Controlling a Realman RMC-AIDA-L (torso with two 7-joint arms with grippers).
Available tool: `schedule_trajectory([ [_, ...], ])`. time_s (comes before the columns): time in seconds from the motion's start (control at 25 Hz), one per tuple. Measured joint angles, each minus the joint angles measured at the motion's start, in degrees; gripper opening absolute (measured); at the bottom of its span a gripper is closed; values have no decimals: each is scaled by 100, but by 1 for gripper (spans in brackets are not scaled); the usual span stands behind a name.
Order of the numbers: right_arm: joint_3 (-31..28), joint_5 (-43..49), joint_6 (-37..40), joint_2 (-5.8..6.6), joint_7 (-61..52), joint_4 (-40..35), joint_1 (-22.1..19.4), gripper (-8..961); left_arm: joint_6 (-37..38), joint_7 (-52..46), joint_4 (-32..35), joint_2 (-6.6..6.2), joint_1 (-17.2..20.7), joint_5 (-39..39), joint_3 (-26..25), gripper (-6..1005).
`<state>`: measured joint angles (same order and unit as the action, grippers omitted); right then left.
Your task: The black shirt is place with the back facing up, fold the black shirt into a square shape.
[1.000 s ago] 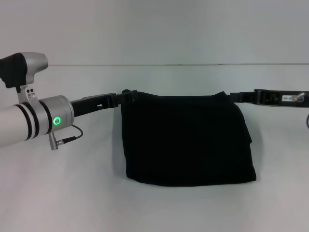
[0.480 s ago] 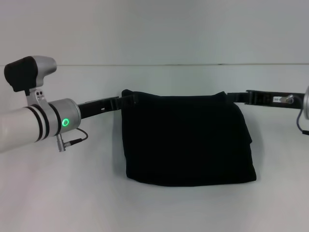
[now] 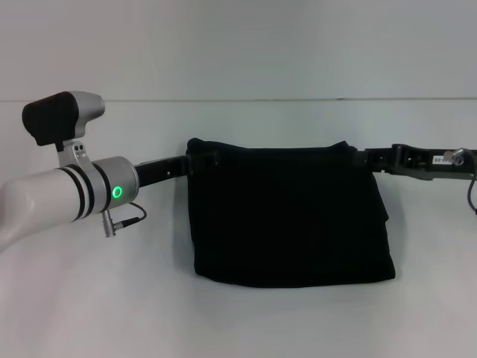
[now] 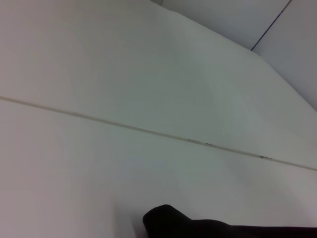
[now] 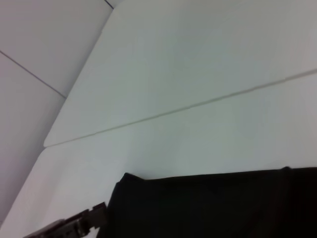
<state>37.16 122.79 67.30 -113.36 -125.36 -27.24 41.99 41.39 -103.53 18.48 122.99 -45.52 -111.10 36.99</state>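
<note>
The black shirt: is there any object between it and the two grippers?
Nothing visible is. The left gripper is at the far left corner of the black shirt and the right gripper at its far right corner, on the white table.

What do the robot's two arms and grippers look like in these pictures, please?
The left arm is white, with black bands, a silver cylinder bearing a green ring light, a black-capped silver housing and a thin cable. Both the left gripper and the right gripper are slim and black.
</note>
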Motion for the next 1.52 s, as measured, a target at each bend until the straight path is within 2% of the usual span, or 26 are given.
schedule_trajectory([
  [0.2, -14, -38, -14, -30, -23, 58, 60, 477, -65, 9, -11, 48, -57, 0, 52, 950],
  [0.4, 1, -36, -43, -64, -24, 74, 79, 519, -68, 4, -14, 72, -131, 0, 60, 943],
  [0.64, 2, -25, -72, -74, -24, 162, 92, 520, -95, -35, -56, 81, -203, 1, 341, 907],
  [1.0, 2, -19, -380, -91, -21, 486, 191, 520, -106, 9, -15, 83, -146, 17, 353, 854],
  [1.2, 2, -18, -531, -142, -7, 582, 273, 519, -83, 9, -5, 63, -142, 17, 353, 623],
  [1.32, 6, -17, -546, -158, -15, 583, 299, 520, -82, 9, 5, 51, -142, 9, 353, 381],
  [1.52, -21, -36, -537, -95, -15, 530, 237, 519, -79, 16, 32, 32, -132, 0, 353, 178],
])
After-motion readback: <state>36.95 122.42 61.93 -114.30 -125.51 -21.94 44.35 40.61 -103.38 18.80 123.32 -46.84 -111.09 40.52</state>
